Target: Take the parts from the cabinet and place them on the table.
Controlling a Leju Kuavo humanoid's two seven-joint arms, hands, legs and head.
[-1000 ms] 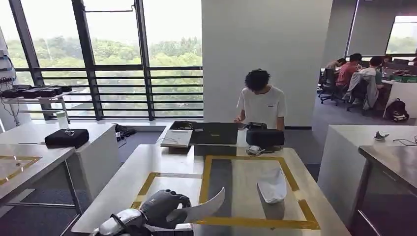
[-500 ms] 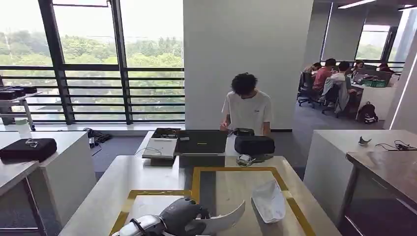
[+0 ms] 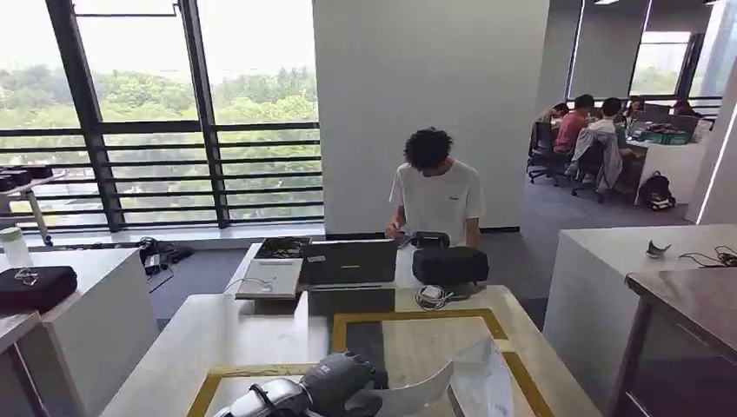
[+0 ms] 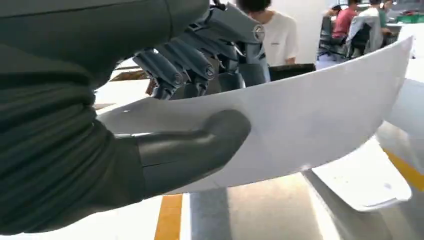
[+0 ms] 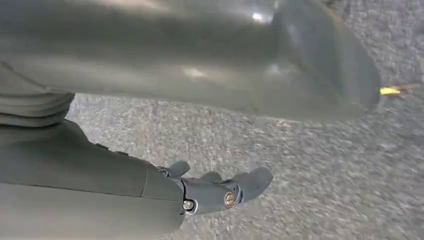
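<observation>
Materials and surface finishes at the work table.

The left hand (image 4: 165,120) has a matt grey plastic thumb and darker, slightly glossy fingers (image 4: 190,65) with metal pins; it holds a thin, smooth, matt white curved part (image 4: 310,115). The table (image 3: 217,334) is glossy pale stone-like, marked with matt yellow tape (image 3: 417,318). Below the right hand (image 5: 215,192), the floor (image 5: 325,165) is rough grey carpet.

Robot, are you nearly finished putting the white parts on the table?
Partly. One white part already lies inside the yellow tape on the table. The left hand holds a second part over the table, not yet set down. The right hand hangs over the floor, holding nothing.
</observation>
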